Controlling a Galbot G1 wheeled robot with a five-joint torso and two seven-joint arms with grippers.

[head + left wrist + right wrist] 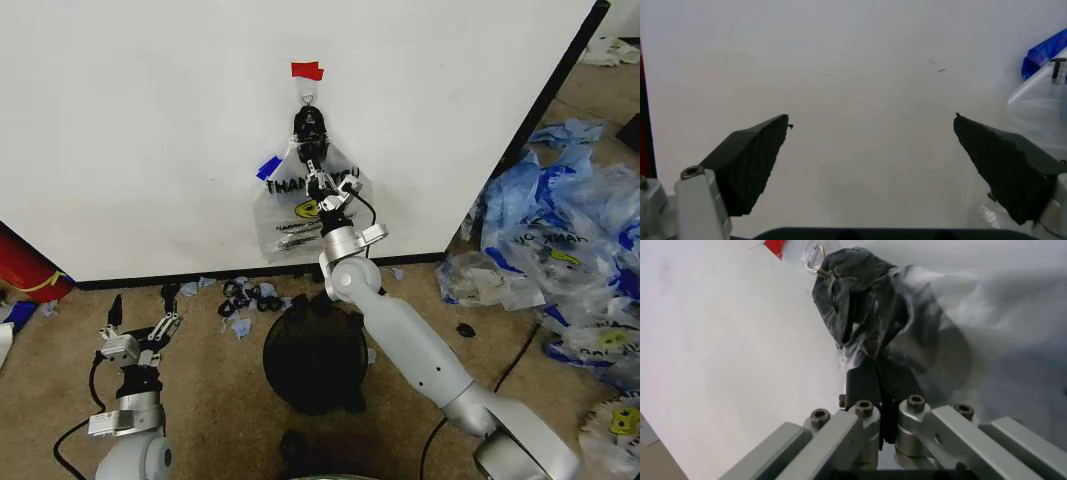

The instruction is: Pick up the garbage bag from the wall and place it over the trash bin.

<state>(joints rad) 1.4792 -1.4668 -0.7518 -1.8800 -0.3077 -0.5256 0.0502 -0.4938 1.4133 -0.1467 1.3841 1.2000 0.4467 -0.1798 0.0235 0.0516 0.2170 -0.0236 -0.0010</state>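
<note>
Here, the garbage bag (300, 215) hangs flat against the white wall (130, 130) from a small metal hook (308, 97) just under a strip of red tape (307, 70), its long axis running straight down and its gathered handles pointing up at the hook. The right gripper (318, 178) reaches up from the floor and is pinched closed on the plastic just below the bunched top; the right wrist view shows its two dark fingers (863, 385) pressed together with film caught between them. The left gripper (140, 322) waits low on the robot's left, near the foot of the wall, with its fingers spread wide and holding nothing. The trash bin (315, 355) stands on the floor below the bag, near the wall's base. The likely trouble is the hook: if the bag is pulled outward or down instead of lifted clear, the thin film could stretch or tear at the handles. The pinch also looks narrow, so the slick plastic could slip free.
</note>
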